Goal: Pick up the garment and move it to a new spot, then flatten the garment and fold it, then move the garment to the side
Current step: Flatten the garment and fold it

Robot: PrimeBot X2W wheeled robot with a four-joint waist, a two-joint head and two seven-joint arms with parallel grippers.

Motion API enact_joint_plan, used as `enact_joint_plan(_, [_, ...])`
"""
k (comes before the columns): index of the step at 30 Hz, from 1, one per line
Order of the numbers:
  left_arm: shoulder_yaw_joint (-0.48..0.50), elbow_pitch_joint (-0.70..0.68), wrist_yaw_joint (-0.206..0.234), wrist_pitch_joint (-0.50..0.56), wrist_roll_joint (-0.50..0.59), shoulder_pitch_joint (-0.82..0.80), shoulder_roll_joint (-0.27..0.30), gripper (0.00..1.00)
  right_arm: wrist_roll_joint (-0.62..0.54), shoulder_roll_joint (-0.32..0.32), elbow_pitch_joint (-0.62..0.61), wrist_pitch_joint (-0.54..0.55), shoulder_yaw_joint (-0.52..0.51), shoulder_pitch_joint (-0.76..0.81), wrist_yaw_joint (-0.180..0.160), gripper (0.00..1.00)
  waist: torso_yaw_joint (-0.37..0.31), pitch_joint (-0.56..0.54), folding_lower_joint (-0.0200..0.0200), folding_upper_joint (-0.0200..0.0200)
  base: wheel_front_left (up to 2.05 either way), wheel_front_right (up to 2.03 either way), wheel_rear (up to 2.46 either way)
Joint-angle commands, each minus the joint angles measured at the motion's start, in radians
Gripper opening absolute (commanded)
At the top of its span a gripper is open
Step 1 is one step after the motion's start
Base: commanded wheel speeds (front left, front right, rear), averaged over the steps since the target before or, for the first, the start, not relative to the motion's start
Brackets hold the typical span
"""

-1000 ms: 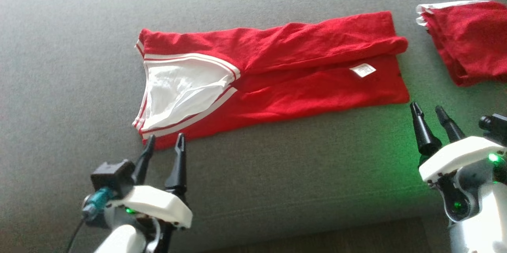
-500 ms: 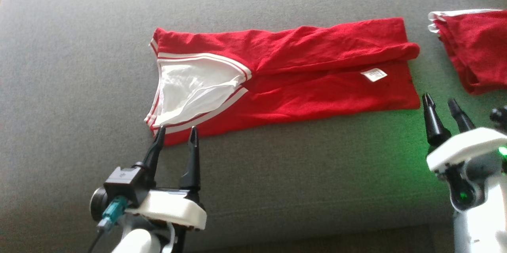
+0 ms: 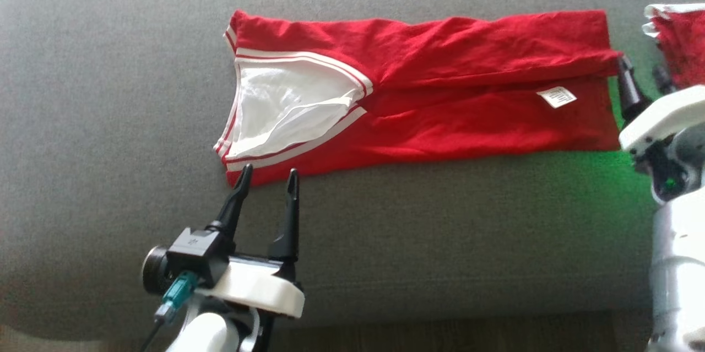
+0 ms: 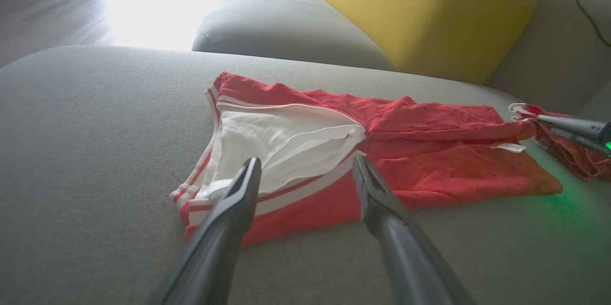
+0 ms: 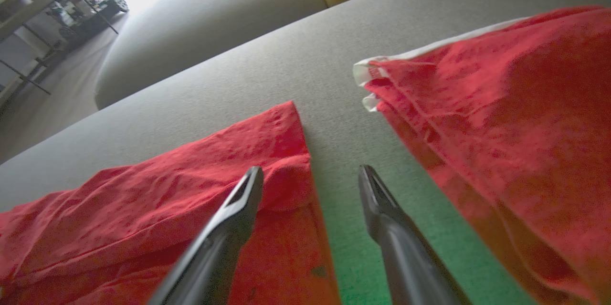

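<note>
Two end effectors, both mine, both empty.

1. Left end effector (image 3: 270, 171): fingers spread wide, nothing between them. The tips sit just short of the garment's near left corner, where the white stripes meet the red hem.

2. Right end effector (image 3: 640, 65): fingers likewise apart, gripping nothing. It is at the garment's right end. One finger is at the edge of the rolled fold, the other over bare grey. I cannot tell whether it touches the cloth.

3. Garment (image 3: 440, 120): a red top with white striped trim and a white panel showing at its left end. It lies as a long strip across the grey sofa seat (image 3: 110, 120). Its upper layer is rolled over along the middle, and a small white label (image 3: 556, 97) sits near the right end.
   - Handling, as I judge it: light, thin and limp. It will sag between two holds, and its layers are likely to slide apart. It is not fragile.
   - Where to hold: the striped near left corner for my left end effector, and the near right corner below the label for my right. Each pinch should go through every layer, so the strip lifts taut.

4. Second red cloth (image 3: 680, 38): lies to the right, with a strip of sofa seat between it and the garment. It is near enough that my right fingers could snag it.
</note>
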Motion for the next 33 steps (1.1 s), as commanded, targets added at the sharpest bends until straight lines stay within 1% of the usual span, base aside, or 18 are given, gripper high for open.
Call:
enact_joint_plan(1, [0.025, -0.02, -0.012, -0.012, 0.017, -0.049, -0.004, 1.0, -0.036, -0.016, 0.002, 0.003, -0.004, -0.062, 0.0, 1.0, 0.007, 0.019, -0.0001, 0.0, 0.0, 0.0, 0.0])
enact_joint_plan(6, [0.022, 0.001, -0.031, -0.012, 0.03, -0.069, -0.019, 1.0, -0.124, -0.02, 0.122, 0.009, -0.041, -0.152, 0.0, 1.0, 0.011, 0.051, -0.0001, 0.0, 0.0, 0.0, 0.0])
enact_joint_plan(12, [0.03, 0.013, -0.045, -0.012, 0.037, -0.076, -0.034, 1.0, -0.165, -0.014, 0.19, 0.031, -0.022, -0.161, 0.0, 1.0, 0.011, 0.059, -0.0001, 0.0, 0.0, 0.0, 0.0])
enact_joint_plan(19, [0.042, 0.02, -0.055, -0.012, 0.044, -0.067, -0.037, 1.0, -0.137, 0.003, 0.188, 0.044, 0.007, -0.118, 0.0, 1.0, -0.002, 0.046, -0.0001, 0.0, 0.0, 0.0, 0.0])
enact_joint_plan(26, [0.045, 0.027, -0.068, -0.012, 0.043, -0.06, -0.043, 1.0, -0.084, 0.027, 0.195, 0.078, 0.069, -0.069, 0.0, 1.0, -0.014, 0.027, -0.0001, 0.0, 0.0, 0.0, 0.0])
enact_joint_plan(27, [0.046, 0.028, -0.07, -0.012, 0.042, -0.06, -0.043, 1.0, -0.079, 0.028, 0.196, 0.079, 0.073, -0.066, 0.0, 0.94, -0.014, 0.025, -0.0001, 0.0, 0.0, 0.0, 0.0])
enact_joint_plan(28, [0.047, 0.027, -0.071, -0.012, 0.041, -0.06, -0.043, 1.0, -0.074, 0.029, 0.197, 0.079, 0.075, -0.064, 0.0, 0.86, -0.013, 0.023, -0.0001, 0.0, 0.0, 0.0, 0.0])
enact_joint_plan(30, [0.05, 0.025, -0.073, -0.012, 0.039, -0.061, -0.042, 1.0, -0.063, 0.03, 0.2, 0.082, 0.077, -0.063, 0.0, 0.65, -0.01, 0.022, -0.0001, 0.0, 0.0, 0.0, 0.0])
enact_joint_plan(31, [0.051, 0.025, -0.074, -0.012, 0.039, -0.061, -0.042, 1.0, -0.057, 0.029, 0.203, 0.082, 0.077, -0.065, 0.0, 0.57, -0.008, 0.022, -0.0001, 0.0, 0.0, 0.0, 0.0])
enact_joint_plan(32, [0.051, 0.024, -0.075, -0.012, 0.04, -0.061, -0.042, 1.0, -0.054, 0.026, 0.205, 0.082, 0.077, -0.067, 0.0, 0.5, -0.005, 0.022, -0.0001, 0.0, 0.0, 0.0, 0.0])
enact_joint_plan(33, [0.051, 0.024, -0.076, -0.012, 0.04, -0.062, -0.042, 1.0, -0.052, 0.022, 0.208, 0.08, 0.078, -0.068, 0.0, 0.48, -0.002, 0.022, -0.0001, 0.0, 0.0, 0.0, 0.0])
